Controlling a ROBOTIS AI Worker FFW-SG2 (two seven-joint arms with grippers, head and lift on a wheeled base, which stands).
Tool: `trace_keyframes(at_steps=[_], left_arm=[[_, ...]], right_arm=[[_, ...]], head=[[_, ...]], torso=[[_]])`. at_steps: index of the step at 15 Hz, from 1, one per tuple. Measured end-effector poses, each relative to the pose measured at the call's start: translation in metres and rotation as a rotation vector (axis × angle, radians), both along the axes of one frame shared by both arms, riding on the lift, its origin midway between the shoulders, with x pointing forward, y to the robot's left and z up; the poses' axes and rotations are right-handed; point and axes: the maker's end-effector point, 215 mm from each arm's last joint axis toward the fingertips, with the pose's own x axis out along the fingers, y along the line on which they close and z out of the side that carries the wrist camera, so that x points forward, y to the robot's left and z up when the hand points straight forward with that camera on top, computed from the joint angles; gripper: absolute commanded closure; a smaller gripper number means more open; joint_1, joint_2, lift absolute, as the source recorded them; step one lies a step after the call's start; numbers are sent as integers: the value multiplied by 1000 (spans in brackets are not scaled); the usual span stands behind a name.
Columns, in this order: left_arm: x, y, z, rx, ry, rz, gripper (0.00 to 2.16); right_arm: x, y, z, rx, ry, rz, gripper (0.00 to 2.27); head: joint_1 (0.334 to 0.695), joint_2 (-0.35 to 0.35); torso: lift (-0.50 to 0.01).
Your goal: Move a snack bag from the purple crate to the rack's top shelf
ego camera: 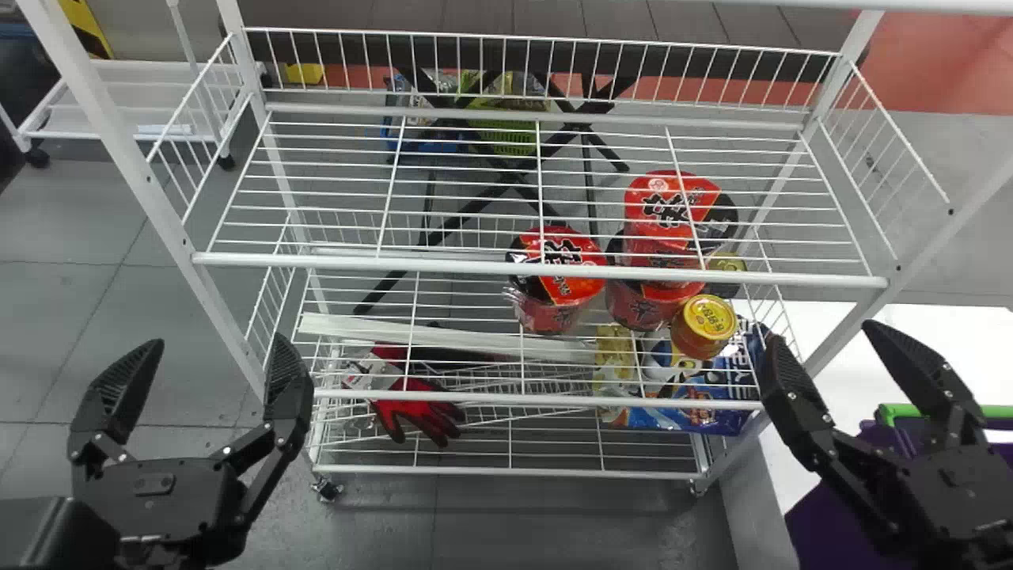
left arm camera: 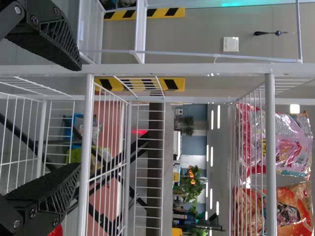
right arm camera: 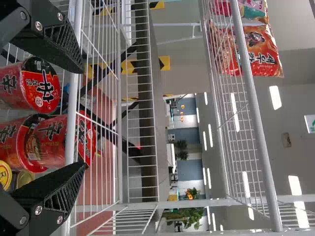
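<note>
In the head view, my left gripper (ego camera: pixel 212 356) stands open in front of the rack's left post, and my right gripper (ego camera: pixel 823 340) is open by the right post. The purple crate (ego camera: pixel 819 518) is at the lower right, partly behind the right gripper; its contents are hidden. My left gripper (left arm camera: pixel 78 117) and my right gripper (right arm camera: pixel 82 117) hold nothing between their fingers. On the rack's top shelf (left arm camera: pixel 270 147) lie a pink snack bag (left arm camera: pixel 290 150) and an orange one (left arm camera: pixel 295 209). The right wrist view has an orange snack bag (right arm camera: pixel 261 54) on that shelf.
The white rack's middle shelf (ego camera: pixel 475 264) spans the view ahead. Below it stand red noodle cups (ego camera: pixel 558 269), a yellow-lidded jar (ego camera: pixel 704 321), blue packs (ego camera: pixel 696 396) and a red glove (ego camera: pixel 419 412). A white surface (ego camera: pixel 934 348) adjoins the rack's right side.
</note>
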Motion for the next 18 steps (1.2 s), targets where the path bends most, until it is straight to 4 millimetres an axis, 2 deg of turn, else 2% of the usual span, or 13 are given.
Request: trace_keyframes(at_steps=[9, 11, 13, 16, 17, 18], left_arm=[[-2, 2, 0, 1, -3, 4, 134], [-3, 1, 0, 1, -3, 2, 134], [-3, 1, -2, 3, 1, 1, 134], [-4, 2, -4, 3, 7, 2, 134], [-5, 2, -6, 3, 10, 2, 134], [-5, 2, -9, 2, 13, 2, 134]], right_arm=[[0, 2, -1, 1, 1, 5, 157], [-4, 13, 0, 7, -4, 71, 167], [-4, 14, -3, 13, 8, 82, 164], [2, 5, -9, -10, 72, 38, 167], [2, -4, -9, -35, 106, 12, 181], [4, -25, -13, -71, 168, -63, 184]], head=[[695, -43], [695, -28], [695, -24], [695, -37], [695, -46], [695, -71]], torso=[[-455], [-454], [-454], [-454], [-454], [-454]])
